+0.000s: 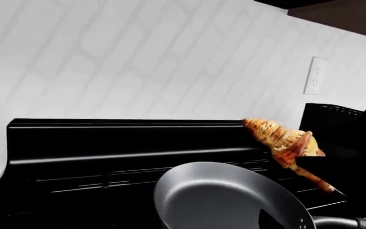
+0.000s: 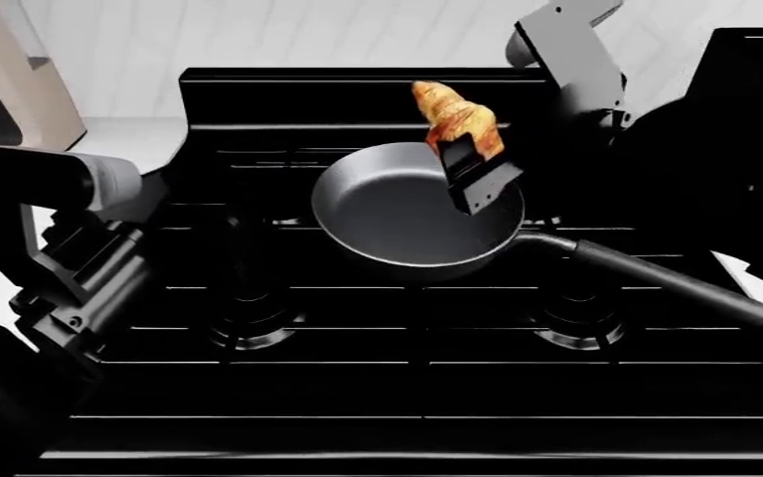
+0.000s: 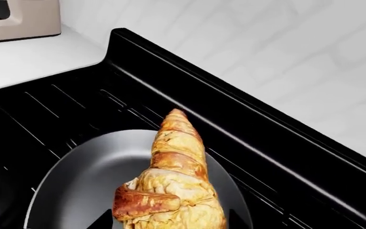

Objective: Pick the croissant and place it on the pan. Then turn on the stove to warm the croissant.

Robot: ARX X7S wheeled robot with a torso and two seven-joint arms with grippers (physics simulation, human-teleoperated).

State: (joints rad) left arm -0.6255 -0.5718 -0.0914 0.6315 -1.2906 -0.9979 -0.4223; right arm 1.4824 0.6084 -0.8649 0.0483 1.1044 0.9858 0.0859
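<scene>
Right pincer (image 2: 468, 164) grips the croissant (image 2: 456, 119) above the frying pan (image 2: 395, 214) on the stove (image 2: 355, 328); left pincer's state is indiscernible.

In the head view the right arm came in from the upper right of the frame, its grey link angled down and leftward toward the centre. The right gripper (image 2: 472, 171) hung just above centre, its dark fingers (image 2: 477, 187) pointing down and clamped on the croissant (image 2: 455, 119), which stuck up and to the left from between them. In the left wrist view that gripper showed as a dark mass at the right edge. The left arm sat low at the left of the head view, folded, its gripper's state hidden in shadow.
</scene>
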